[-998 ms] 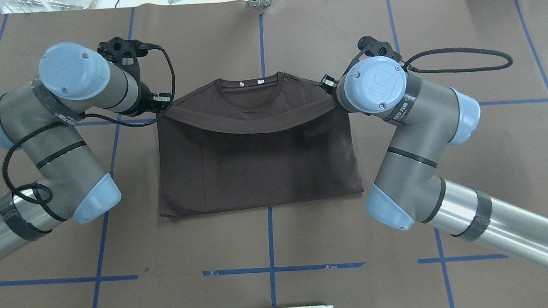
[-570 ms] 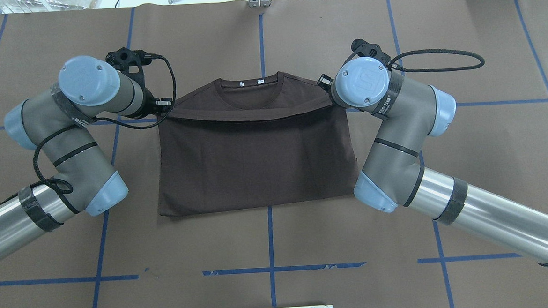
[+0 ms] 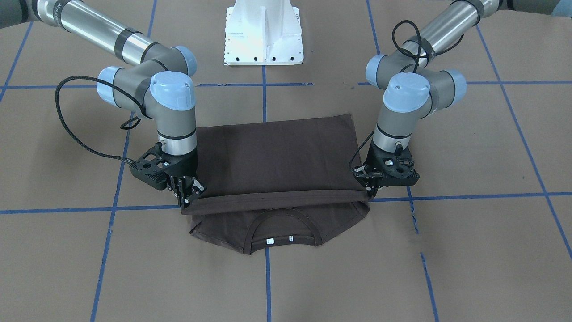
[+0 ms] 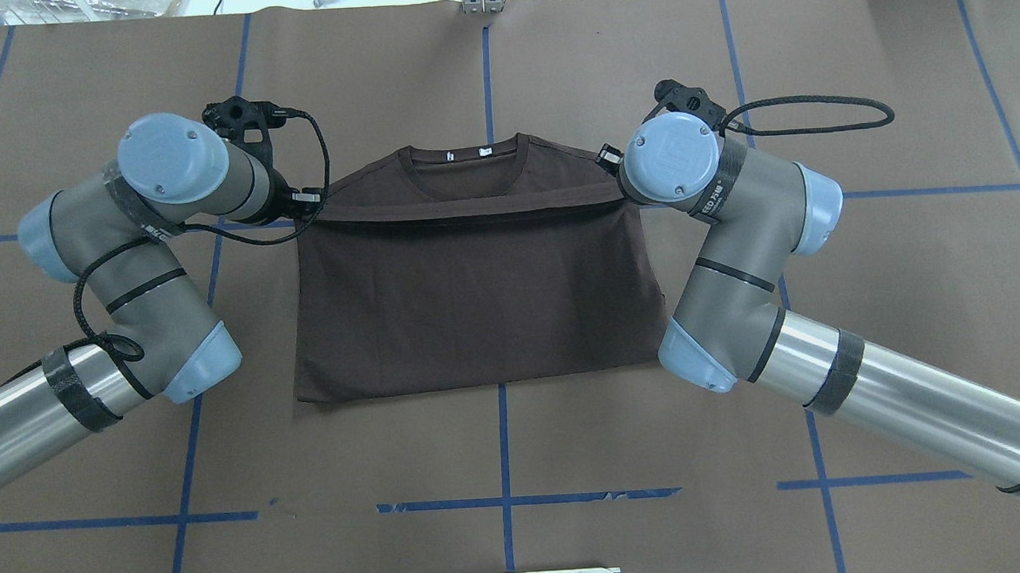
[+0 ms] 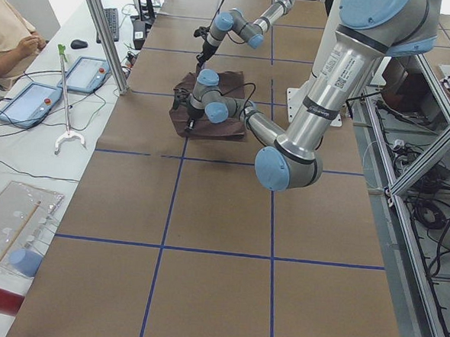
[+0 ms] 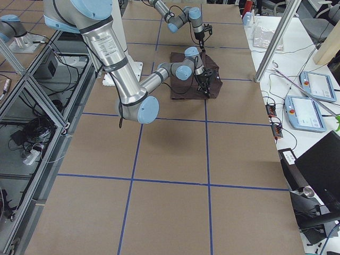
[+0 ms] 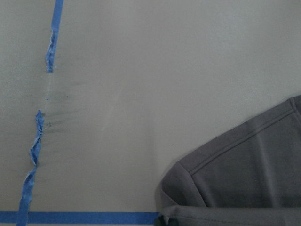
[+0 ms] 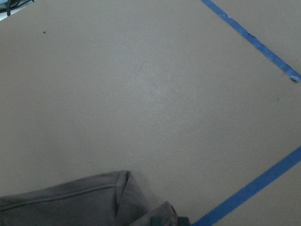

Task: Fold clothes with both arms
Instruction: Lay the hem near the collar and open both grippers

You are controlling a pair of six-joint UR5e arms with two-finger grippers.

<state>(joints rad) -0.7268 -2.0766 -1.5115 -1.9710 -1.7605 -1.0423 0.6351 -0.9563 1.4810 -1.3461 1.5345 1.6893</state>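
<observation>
Overhead exterior: shirt [image 4: 476, 306] flat at table [image 4: 869, 303] centre, hem [image 4: 462, 209] stretched left to right between left gripper [image 4: 309, 203] and right gripper [image 4: 613, 163], both clamped on its corners, collar [image 4: 470, 192] just beyond, far side.

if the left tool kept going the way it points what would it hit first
Likely the T-shirt: the left tool points down, gripping its folded edge, with the shoulder layer seemingly just beneath.

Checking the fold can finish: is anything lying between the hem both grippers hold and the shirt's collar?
Nothing visible. The left gripper and right gripper hold the hem just short of the collar; only the T-shirt's own bare shoulder fabric lies between.
</observation>
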